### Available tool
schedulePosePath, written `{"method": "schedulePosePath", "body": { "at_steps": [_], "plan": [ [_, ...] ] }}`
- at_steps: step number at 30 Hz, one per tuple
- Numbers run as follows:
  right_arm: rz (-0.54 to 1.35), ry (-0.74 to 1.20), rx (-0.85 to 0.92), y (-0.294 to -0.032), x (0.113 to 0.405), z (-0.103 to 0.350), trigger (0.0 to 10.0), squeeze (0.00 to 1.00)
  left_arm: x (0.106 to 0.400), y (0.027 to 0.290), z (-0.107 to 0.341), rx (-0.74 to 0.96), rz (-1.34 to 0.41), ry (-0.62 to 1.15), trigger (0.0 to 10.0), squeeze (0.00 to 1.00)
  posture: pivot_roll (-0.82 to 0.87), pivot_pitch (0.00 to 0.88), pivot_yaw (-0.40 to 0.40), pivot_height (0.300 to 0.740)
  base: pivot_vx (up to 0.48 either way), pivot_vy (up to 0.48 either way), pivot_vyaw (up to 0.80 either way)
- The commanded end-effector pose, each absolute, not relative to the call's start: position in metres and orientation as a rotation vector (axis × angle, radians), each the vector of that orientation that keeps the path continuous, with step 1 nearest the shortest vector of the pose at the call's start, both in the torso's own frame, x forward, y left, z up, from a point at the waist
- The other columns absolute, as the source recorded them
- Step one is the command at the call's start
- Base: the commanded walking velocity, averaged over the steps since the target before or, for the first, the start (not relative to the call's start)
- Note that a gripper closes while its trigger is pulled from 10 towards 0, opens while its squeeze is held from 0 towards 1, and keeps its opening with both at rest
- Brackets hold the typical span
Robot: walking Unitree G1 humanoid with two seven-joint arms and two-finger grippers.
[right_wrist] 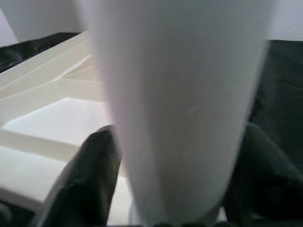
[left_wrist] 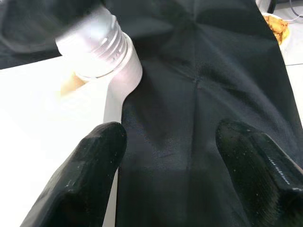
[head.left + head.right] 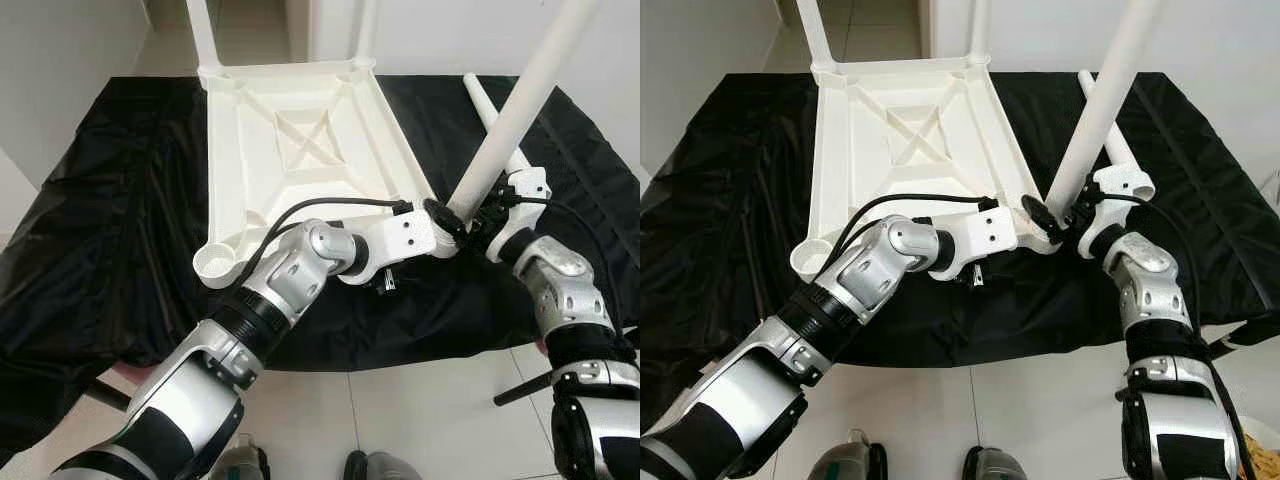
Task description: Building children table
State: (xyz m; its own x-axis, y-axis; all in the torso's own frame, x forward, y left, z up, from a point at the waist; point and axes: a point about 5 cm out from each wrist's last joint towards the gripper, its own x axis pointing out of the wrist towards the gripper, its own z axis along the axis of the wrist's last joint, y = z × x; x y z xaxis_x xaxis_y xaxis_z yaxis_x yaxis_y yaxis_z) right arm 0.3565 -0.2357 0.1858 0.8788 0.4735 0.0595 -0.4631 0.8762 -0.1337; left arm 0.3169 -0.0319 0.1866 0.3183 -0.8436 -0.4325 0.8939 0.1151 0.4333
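The white plastic table top (image 3: 235, 150) lies upside down on a black cloth (image 3: 110, 230). Two white legs (image 3: 200, 30) stand at its far corners. My right gripper (image 3: 487, 216) is shut on a third white leg (image 3: 520, 100), which leans to the right with its lower end at the top's near right corner. In the right wrist view that leg (image 1: 180, 104) sits between the fingers (image 1: 94, 175). My left gripper (image 3: 440, 225) is open beside the same corner, close to the leg's threaded end (image 2: 102, 45). A spare leg (image 3: 1102, 115) lies on the cloth behind.
The near left corner socket (image 3: 215, 263) stands open. The cloth's front edge meets a pale tiled floor (image 3: 420, 420), and a dark leg of the table under the cloth sticks out at the right. White walls close in at the left and back.
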Motion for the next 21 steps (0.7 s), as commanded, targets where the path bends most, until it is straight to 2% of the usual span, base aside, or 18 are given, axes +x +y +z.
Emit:
{"method": "schedulePosePath", "body": {
  "at_steps": [1,2,4,5,14,15,18,19,21],
  "plan": [
    [0.475,-0.107,-0.096,-0.242,0.357,0.189,4.1,0.0,0.317,-0.032,0.188,0.703,-1.279,0.088,10.0,0.0,0.03,0.071,0.019,0.74,0.0,0.0,0.0],
    [0.488,-0.106,-0.095,-0.243,0.357,0.189,1.5,0.0,0.317,-0.032,0.189,0.703,-1.28,0.087,10.0,0.0,0.03,0.072,0.021,0.74,0.0,0.0,0.0],
    [0.488,-0.106,-0.095,-0.243,0.357,0.189,1.5,0.0,0.317,-0.032,0.189,0.703,-1.28,0.087,10.0,0.0,0.03,0.072,0.021,0.74,0.0,0.0,0.0],
    [0.507,-0.101,-0.105,-0.243,0.356,0.187,0.0,0.0,0.317,-0.032,0.189,0.704,-1.28,0.087,10.0,0.0,0.03,0.072,0.023,0.74,0.0,0.0,0.0],
    [0.548,-0.089,-0.123,-0.24,0.353,0.182,0.0,0.0,0.316,-0.032,0.189,0.704,-1.284,0.086,10.0,0.0,0.03,0.075,0.024,0.74,0.0,0.0,0.0],
    [0.537,-0.095,-0.107,-0.238,0.354,0.182,2.1,0.0,0.316,-0.032,0.189,0.704,-1.284,0.086,10.0,0.0,0.03,0.075,0.023,0.74,0.0,0.0,0.0],
    [0.516,-0.105,-0.094,-0.235,0.354,0.182,1.7,0.0,0.316,-0.032,0.189,0.705,-1.284,0.086,10.0,0.0,0.03,0.075,0.021,0.74,0.0,0.0,0.0],
    [0.485,-0.112,-0.078,-0.231,0.354,0.181,10.0,0.0,0.316,-0.032,0.189,0.705,-1.284,0.086,10.0,0.0,0.03,0.075,0.019,0.74,0.0,0.0,0.0],
    [0.44,-0.115,-0.057,-0.227,0.356,0.179,10.0,0.0,0.316,-0.032,0.189,0.704,-1.284,0.086,10.0,0.0,0.03,0.075,0.019,0.74,0.0,0.0,0.0]
  ]
}}
